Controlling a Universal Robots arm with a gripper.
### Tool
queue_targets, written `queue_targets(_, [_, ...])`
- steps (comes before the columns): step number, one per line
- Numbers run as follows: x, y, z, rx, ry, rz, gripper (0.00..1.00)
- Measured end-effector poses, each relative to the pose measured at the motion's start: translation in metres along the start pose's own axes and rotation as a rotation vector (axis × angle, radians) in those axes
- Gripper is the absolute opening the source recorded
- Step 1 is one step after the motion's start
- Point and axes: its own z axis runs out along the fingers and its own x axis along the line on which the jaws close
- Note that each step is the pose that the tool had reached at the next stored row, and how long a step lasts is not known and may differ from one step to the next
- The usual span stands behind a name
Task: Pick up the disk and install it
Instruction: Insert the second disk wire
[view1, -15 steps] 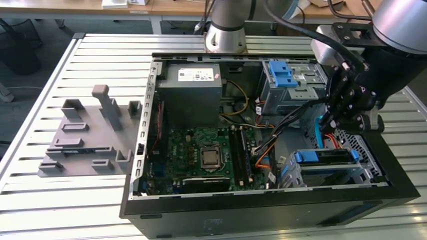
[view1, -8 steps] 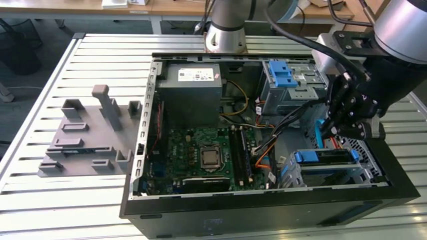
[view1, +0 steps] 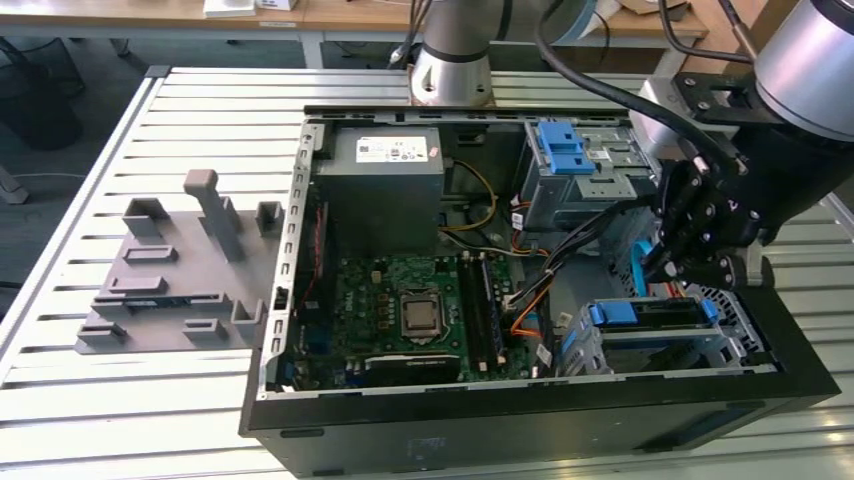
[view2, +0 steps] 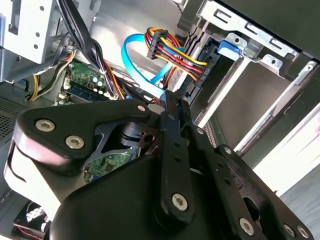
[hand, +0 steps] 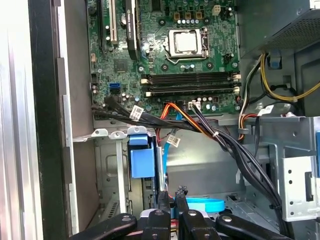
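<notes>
- Gripper (hand: 171, 196): fingertips pressed almost together, gripping something thin, low inside the computer case (view1: 534, 405).
- Disk (view1: 654, 315): just beside the gripper, seated in the bay at the case's front corner, blue edge up.
- Power supply (view1: 387, 190): at the far corner, with a white sticker (view1: 395, 151) whose print is too small to read.

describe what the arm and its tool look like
The arm is silver-grey tube with a round base, and black cables run along it. The tool is matte black, built from flat linkage plates joined by silver screw heads, with narrow black fingers.
</notes>
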Motion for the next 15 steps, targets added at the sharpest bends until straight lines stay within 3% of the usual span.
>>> queue_targets(7, [0.0071, -0.0014, 0.0062, -0.002, -0.0001, 0.007, 0.16])
queue_targets(15, [0.0092, -0.0013, 0.0069, -0.0019, 0.0001, 0.009, 0.16])
